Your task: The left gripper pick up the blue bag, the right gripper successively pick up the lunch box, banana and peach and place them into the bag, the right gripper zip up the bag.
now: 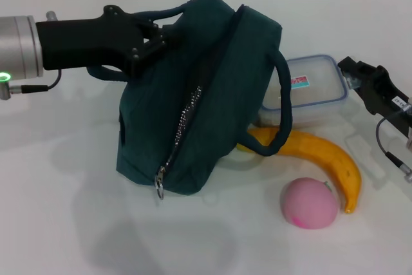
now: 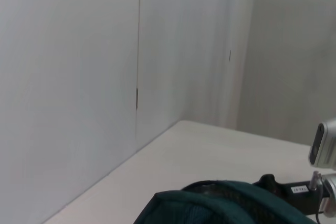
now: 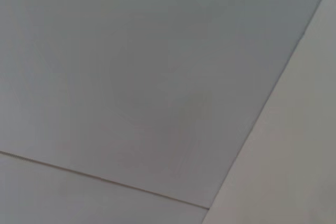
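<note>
- The left claw (image 1: pixel 151 42), reaching in from the upper left of the head view, was seen clamped on the side of the bag (image 1: pixel 199 94), which was tilted at frame centre with its bottom edge on the tabletop (image 1: pixel 58 210).
- The step in hand was judged to be the lifting of the bag; its zipper (image 1: pixel 183 130) was seen open.
- The right claw (image 1: pixel 360 76) was held at the right edge, beside the box (image 1: pixel 312 88); whether it was open could not be told.
- The banana (image 1: pixel 322 156) and peach (image 1: pixel 309 203) were left at lower right.
- The box was judged the next pick.
- One handle was draped over the banana and against the box, a likely snag.
</note>
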Motion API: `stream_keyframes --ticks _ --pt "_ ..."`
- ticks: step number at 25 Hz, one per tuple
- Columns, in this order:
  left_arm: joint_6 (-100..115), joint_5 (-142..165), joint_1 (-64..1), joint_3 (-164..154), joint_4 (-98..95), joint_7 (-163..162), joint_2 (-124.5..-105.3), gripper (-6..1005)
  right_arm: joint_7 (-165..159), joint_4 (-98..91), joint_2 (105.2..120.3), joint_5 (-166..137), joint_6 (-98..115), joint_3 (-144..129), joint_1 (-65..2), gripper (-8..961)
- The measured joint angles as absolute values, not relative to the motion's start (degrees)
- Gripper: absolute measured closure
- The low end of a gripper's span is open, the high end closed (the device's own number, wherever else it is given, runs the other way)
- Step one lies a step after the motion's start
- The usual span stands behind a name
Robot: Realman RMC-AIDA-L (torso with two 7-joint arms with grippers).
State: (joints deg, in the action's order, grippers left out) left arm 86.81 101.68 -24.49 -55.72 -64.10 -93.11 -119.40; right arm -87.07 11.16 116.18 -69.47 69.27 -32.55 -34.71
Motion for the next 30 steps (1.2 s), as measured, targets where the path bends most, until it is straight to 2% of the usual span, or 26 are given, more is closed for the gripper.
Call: stream_keyframes --ticks 5,20,25,30 --pt "86.88 99.36 -24.15 -55.06 -64.07 -93.62 -119.43 955 -79.87 8.82 116.19 -70.82 72.73 -32.6 -33.77 853" --pt "87.19 100.23 -25.52 -53.91 -63.91 -102.04 -119.27 955 -68.39 -4.35 115.81 -72.29 88.18 -33.66 -30.56 855" --pt "87.03 101.07 -26.69 -53.96 -62.98 -102.93 -119.37 955 -69.72 -8.47 115.65 -72.08 92.56 -33.66 -33.09 856" --pt "86.68 101.98 -28.61 -53.93 -60.28 -102.96 -119.33 955 -72.3 -11.7 115.57 -71.82 95.97 -33.34 -38.85 857"
